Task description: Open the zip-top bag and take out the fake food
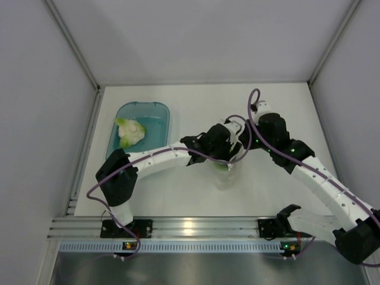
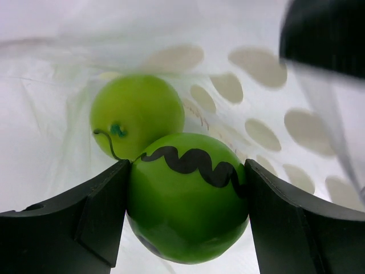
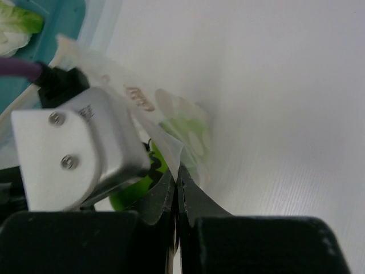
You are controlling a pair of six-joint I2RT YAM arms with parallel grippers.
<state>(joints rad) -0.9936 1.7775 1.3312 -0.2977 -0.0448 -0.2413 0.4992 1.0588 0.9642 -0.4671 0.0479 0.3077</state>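
The clear dotted zip-top bag (image 1: 227,173) lies at the table's middle, its mouth held up. My left gripper (image 2: 187,211) is inside the bag, shut on the dark-striped green ball (image 2: 188,200). The plain lime-green ball (image 2: 136,114) sits just behind it, touching it, inside the bag (image 2: 256,114). My right gripper (image 3: 178,177) is shut on the bag's edge (image 3: 165,140); the striped ball (image 3: 137,180) shows beside it under the left wrist. The white-and-pale-green leafy lump (image 1: 129,132) lies in the teal tub (image 1: 155,122). From above, the left gripper (image 1: 221,153) and the right gripper (image 1: 240,133) meet over the bag.
The teal tub stands at the back left, and its corner (image 3: 54,23) shows in the right wrist view. White enclosure walls stand on the left, right and back. An aluminium rail (image 1: 196,228) runs along the near edge.
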